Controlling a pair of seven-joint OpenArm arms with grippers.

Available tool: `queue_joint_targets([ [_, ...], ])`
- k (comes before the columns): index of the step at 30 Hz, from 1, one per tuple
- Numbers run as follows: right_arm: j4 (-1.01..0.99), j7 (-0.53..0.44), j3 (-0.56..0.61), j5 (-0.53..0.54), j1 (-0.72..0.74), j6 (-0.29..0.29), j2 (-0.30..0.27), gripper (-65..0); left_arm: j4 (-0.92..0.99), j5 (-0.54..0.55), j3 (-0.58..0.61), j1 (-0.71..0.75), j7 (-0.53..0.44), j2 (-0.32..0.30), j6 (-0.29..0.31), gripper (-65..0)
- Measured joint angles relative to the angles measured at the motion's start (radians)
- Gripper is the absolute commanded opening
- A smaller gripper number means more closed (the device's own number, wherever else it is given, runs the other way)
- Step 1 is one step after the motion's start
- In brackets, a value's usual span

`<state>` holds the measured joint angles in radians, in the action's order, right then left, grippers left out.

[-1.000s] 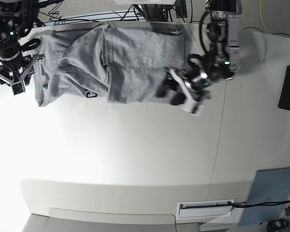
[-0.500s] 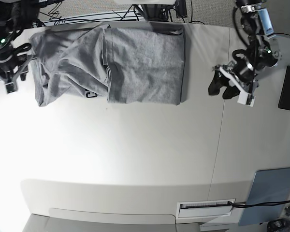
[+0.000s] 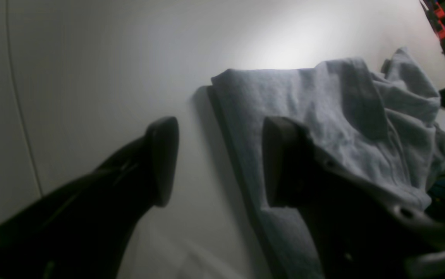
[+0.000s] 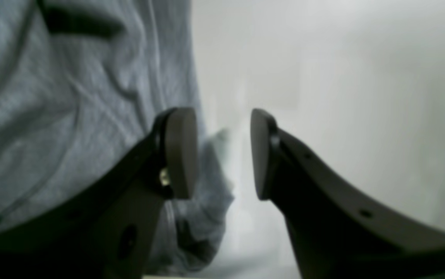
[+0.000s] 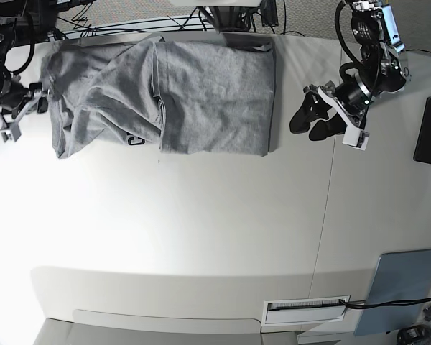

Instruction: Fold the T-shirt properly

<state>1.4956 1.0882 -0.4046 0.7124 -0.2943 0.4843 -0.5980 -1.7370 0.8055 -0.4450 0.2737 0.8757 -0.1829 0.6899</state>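
Note:
The grey T-shirt [image 5: 201, 93] lies folded along the table's far edge, smooth on its right half and bunched on its left. A small black mark [image 5: 134, 140] shows at its front edge. My left gripper [image 5: 307, 123] is open and empty just right of the shirt's right edge, not touching it. In the left wrist view the gripper [image 3: 220, 155] frames that folded edge of the shirt [image 3: 323, 116]. My right gripper [image 5: 42, 97] is open at the shirt's left edge. In the right wrist view the gripper [image 4: 222, 151] hangs over the hem of the shirt [image 4: 71, 97], holding nothing.
A black flat object [image 5: 429, 129] lies at the table's right edge. A blue-grey board [image 5: 406, 287] sits at the front right, with a white labelled slot [image 5: 305, 309] beside it. Cables [image 5: 93, 21] run behind the table's far edge.
My left gripper left the shirt's right edge, swung out to the right, then came partway back toward it. My right arm moved down at the shirt's left edge.

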Motion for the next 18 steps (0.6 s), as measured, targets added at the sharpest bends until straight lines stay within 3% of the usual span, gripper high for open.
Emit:
queue_joint_targets([
  [3,-0.029,0.016,0.0,0.032,-0.002,0.034,0.0,-41.8,0.0,0.0,0.0,0.0,0.0,0.0,0.0,-30.5],
  [8,-0.032,0.057,0.0,0.098,-0.001,0.04,0.0,-41.8,0.0,0.0,0.0,0.0,0.0,0.0,0.0,-30.5],
  [18,-0.036,0.056,0.037,0.097,0.0,0.04,0.0,-41.8,0.0,0.0,0.0,0.0,0.0,0.0,0.0,-30.5],
])
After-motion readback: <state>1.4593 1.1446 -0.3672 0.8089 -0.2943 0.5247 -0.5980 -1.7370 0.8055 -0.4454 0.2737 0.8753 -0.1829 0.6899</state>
